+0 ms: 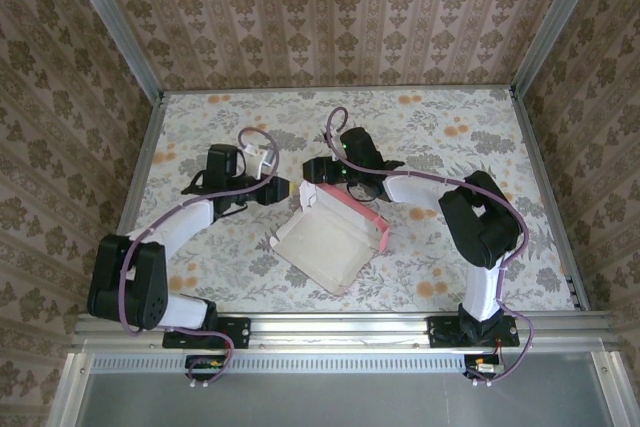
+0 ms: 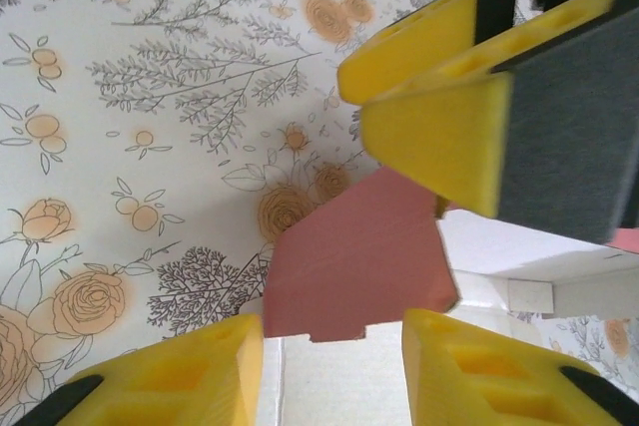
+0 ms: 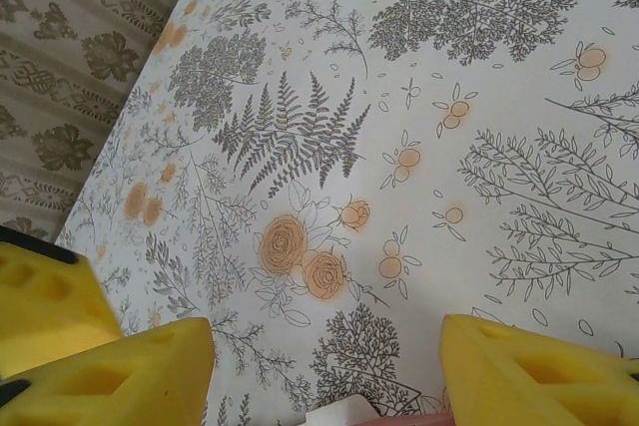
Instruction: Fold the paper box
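Observation:
The paper box [image 1: 325, 244] lies half-formed in the middle of the table, pale inner side up, with a pink wall raised along its right edge. My left gripper [image 1: 288, 190] is at the box's far left corner. In the left wrist view it [image 2: 331, 331] stands open, and a raised pink flap [image 2: 359, 256] stands just beyond the gap, touching neither finger. My right gripper [image 1: 318, 169] hovers over the same far corner. Its yellow fingers [image 2: 429, 117] show close above the flap. In the right wrist view it [image 3: 324, 331] is open, with a sliver of the box [image 3: 339, 411] low between its fingers.
The floral tablecloth [image 1: 450, 147] covers the table, bounded by patterned walls on three sides and a metal rail along the near edge. Both arms' tips crowd together at the box's far corner. One of the left gripper's yellow fingers [image 3: 45, 296] shows in the right wrist view.

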Robot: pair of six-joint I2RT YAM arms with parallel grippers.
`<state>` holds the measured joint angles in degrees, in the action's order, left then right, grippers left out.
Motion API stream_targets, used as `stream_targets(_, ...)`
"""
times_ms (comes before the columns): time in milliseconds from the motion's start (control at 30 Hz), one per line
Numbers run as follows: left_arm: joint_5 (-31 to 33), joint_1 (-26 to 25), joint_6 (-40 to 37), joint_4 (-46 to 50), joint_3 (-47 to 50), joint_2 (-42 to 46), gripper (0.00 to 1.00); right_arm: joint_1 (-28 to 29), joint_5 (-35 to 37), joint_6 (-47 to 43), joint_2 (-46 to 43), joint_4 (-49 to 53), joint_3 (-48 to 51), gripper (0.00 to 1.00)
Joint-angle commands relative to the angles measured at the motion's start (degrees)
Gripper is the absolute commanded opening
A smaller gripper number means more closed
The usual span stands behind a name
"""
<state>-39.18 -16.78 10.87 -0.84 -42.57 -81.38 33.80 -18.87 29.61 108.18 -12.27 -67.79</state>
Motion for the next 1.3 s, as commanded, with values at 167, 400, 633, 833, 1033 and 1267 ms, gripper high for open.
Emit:
stream_targets(167,-2.48,-2.71,1.89,-10.66,2.91,-4.35,0.43,-0.20,-2.75,0.34,3.28,2.58,-0.86,0.62)
stream_targets(400,-2.10,-4.07,2.04,-14.95,3.27,-6.64,0.45,-1.26,-5.68,2.08,3.80,1.41,-0.76,0.62)
stream_targets(633,4.20,-6.91,0.69,-16.52,2.16,-8.14,0.45,-2.41,-10.50,5.59,5.33,-0.37,-1.23,0.58)
stream_targets(833,8.73,-7.91,0.22,-18.52,2.00,-8.85,0.46,-3.85,-14.05,8.18,6.50,-1.29,-1.67,0.57)
stream_targets(1033,11.31,-8.36,-0.24,-21.09,2.14,-9.83,0.46,-5.21,-18.92,11.47,8.15,-3.55,-1.97,0.56)
stream_targets(1267,12.03,-8.98,0.05,-24.02,2.12,-11.49,0.46,-5.72,-21.03,13.36,9.27,-4.15,-2.30,0.54)
